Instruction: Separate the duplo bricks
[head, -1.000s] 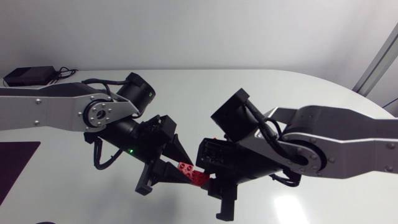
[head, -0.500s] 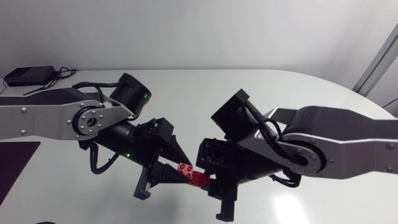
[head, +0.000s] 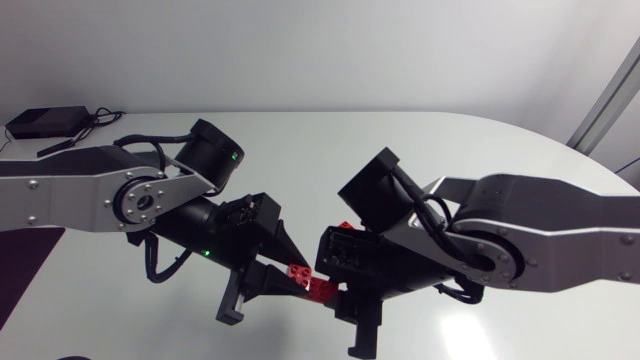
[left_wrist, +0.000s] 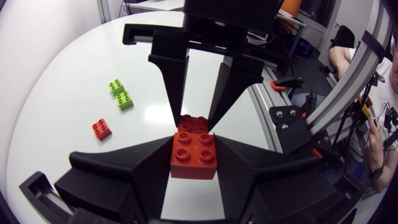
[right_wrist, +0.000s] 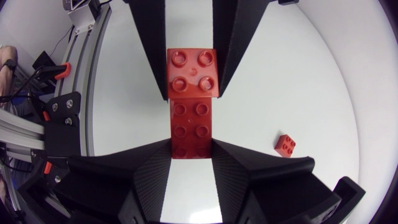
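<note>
Red duplo pair aloft over desk, joined, not yet split. Left hand clamped on first red brick; right hand clamped on second red brick. Remaining, by my judgement — pull apart. Green bricks, small red brick loose on desk.

No word, number, label or sign can be read anywhere, neither on the red brick clamped between the left gripper's fingers nor on the second red brick just ahead of it, clamped by the right gripper.
</note>
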